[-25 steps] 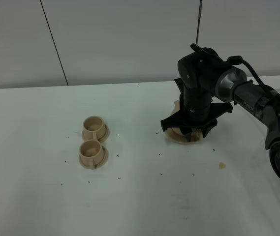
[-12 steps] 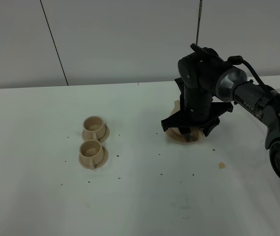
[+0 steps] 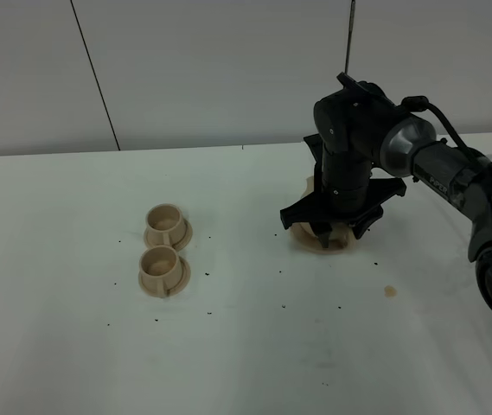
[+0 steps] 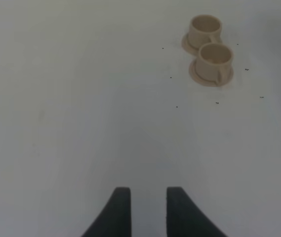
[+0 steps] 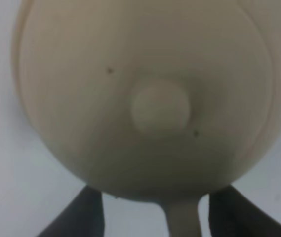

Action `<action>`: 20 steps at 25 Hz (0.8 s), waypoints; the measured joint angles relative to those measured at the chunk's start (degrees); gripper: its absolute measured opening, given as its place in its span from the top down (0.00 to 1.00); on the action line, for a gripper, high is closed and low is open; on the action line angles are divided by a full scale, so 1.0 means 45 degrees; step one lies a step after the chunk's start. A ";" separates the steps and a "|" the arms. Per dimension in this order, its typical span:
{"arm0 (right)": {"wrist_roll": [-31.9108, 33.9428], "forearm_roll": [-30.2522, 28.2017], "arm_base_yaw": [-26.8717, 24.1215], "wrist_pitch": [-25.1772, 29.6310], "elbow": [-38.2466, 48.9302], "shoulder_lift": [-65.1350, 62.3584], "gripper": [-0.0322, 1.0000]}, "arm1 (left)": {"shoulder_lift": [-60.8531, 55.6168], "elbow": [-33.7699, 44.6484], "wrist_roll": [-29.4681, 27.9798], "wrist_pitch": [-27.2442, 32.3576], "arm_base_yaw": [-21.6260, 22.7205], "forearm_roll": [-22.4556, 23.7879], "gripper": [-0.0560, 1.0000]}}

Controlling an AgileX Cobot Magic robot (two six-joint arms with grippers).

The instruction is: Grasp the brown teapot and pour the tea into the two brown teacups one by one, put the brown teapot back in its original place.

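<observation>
Overhead, the right arm bends steeply down, wrist vertical over the saucer (image 3: 308, 242) right of the bench's (image 3: 228, 346) middle; the cups (image 3: 161, 266) sit well to the left. Left end effector (image 4: 147, 190) hovers, slightly parted, empty. Right end effector (image 5: 157, 197) is spread, straddling the handle of the teapot (image 5: 145, 74).

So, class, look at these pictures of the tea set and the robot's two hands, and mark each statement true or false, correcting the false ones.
1. The two teacups stand next to each other, each on its own saucer. True.
2. The left hand grips a teacup. False: it is open and empty over bare table, with the cups well away from it.
3. The right hand is at the teapot, one finger on each side of the handle. True.
4. The teapot is tipped over a teacup, pouring. False: it sits across the table from both cups.
</observation>
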 joint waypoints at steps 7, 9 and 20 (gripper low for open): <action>-0.0046 -0.0110 0.0000 0.0007 0.0889 -0.0554 0.52 | 0.0000 0.0000 0.0000 0.0000 0.0000 0.0000 0.71; -0.0174 -0.0099 0.0000 0.0007 0.0934 -0.0678 0.52 | 0.0000 0.0000 0.0000 0.0000 0.0000 0.0000 0.71; -0.0894 -0.0058 0.0000 0.0007 0.0921 -0.1173 0.52 | 0.0000 0.0000 0.0000 0.0000 0.0000 0.0000 0.71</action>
